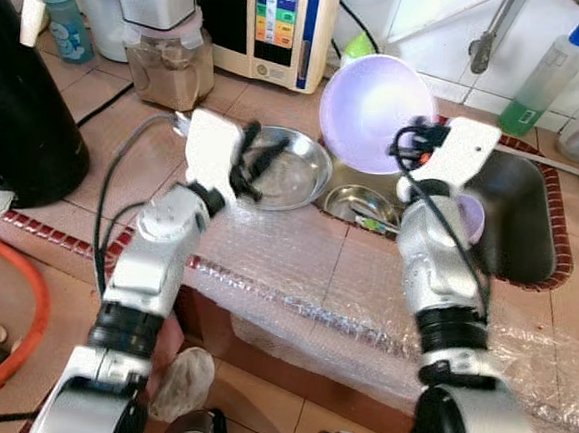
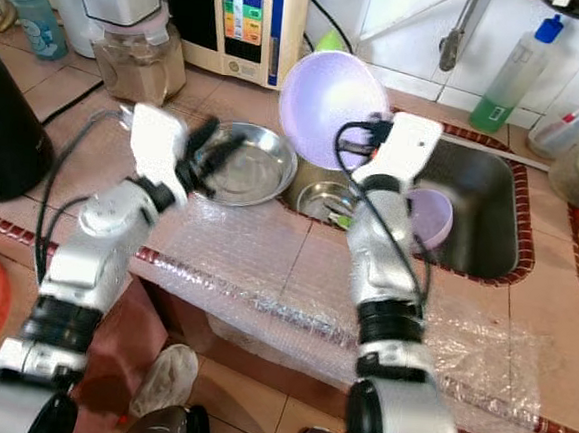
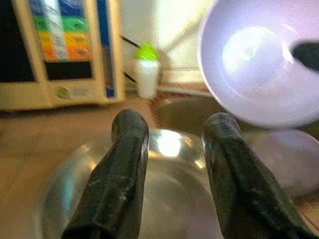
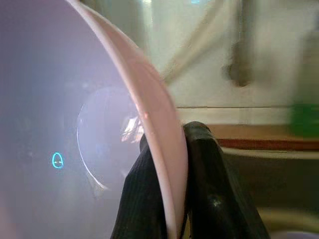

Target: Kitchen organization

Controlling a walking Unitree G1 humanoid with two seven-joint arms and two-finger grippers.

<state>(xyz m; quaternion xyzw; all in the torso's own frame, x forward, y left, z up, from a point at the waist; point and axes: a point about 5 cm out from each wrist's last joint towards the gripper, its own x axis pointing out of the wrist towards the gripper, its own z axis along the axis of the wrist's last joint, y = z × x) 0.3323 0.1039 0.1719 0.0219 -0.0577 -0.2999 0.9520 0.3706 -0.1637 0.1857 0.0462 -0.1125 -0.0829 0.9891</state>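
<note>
Closest to us, bubble wrap [image 1: 295, 277] covers the front edge of the tiled counter [image 1: 96, 131], and we use the sink [image 1: 524, 230] as our marker for where things are.

Our right gripper [image 4: 172, 174] is pinched tight on the rim of a big purple bowl [image 1: 375, 111]. One black finger sits inside the bowl and one outside, as the right wrist view shows. The bowl is lifted up and tipped on its side, above the left edge of the sink, with its open side facing us. Its rim hides most of what lies behind it.

Our left gripper [image 3: 172, 174] has its two fingers spread apart with nothing between them. It hangs over a shiny metal dish [image 1: 288, 168] that sits on the counter just left of the sink. The fingers do not touch the dish.

Down in the left part of the sink is a small metal bowl [image 1: 356, 204] with something green in it, too small to make out. A smaller purple bowl [image 1: 473, 217] peeks out from behind our right arm, and the arm covers most of it.

Farther back, left of the sink, stands a cream machine [image 1: 274, 25] with coloured buttons, and a small bottle with a green cap [image 3: 146, 74] beside it. Behind the sink a green bottle with a blue cap [image 1: 546, 81] leans by the wall. The left wrist view is blurry.
</note>
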